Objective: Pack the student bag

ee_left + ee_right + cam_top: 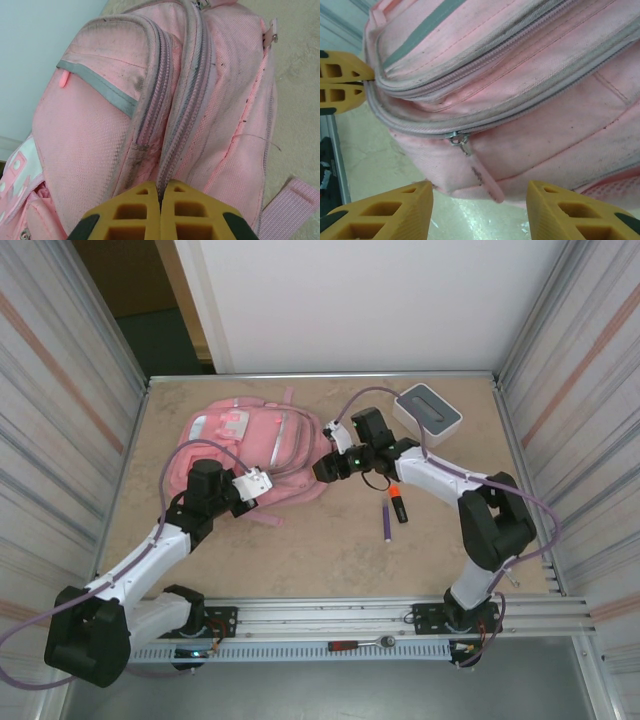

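Note:
The student bag [255,443], a pink backpack, lies flat at the back left of the table. My left gripper [262,480] is at its near edge. In the left wrist view its yellow fingers [135,210] are shut on the grey zip seam of the student bag [90,130]. My right gripper [326,468] is at the bag's right edge and stands open. In the right wrist view a pink zip pull [484,179] hangs off the student bag [530,100] between the spread fingers [395,212], touching neither. The right gripper [479,192] holds nothing.
A white-and-grey box [428,410] stands at the back right. An orange-and-black marker [399,503] and a purple pen [386,521] lie right of the middle, under the right arm. A wrench [365,644] rests on the front rail. Metal walls close in both sides.

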